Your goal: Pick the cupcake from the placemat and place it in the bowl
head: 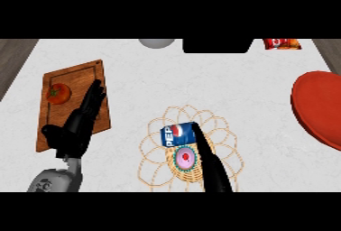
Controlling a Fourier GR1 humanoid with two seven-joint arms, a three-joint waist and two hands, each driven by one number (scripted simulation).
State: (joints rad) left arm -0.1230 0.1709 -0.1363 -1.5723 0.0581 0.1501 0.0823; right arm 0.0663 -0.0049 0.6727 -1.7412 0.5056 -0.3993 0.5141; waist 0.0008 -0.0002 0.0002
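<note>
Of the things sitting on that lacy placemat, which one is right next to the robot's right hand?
The cupcake, pink-topped, just left of the right hand. The blue soda can lies farther up the placemat.

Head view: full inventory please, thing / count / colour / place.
placemat: 1, tan lacy, lower centre of counter
cupcake: 1, pink top, on the placemat
soda can: 1, blue, lying on the placemat above the cupcake
cutting board: 1, brown wood, left
tomato: 1, red, on the cutting board
bowl: 1, red, right edge, cut off
grey round object: 1, top edge, partly cut off
red packet: 1, top right
counter: 1, white marbled
left robot hand: 1, black, fingers straight, over the cutting board
right robot hand: 1, black, fingers straight, beside the cupcake
</note>
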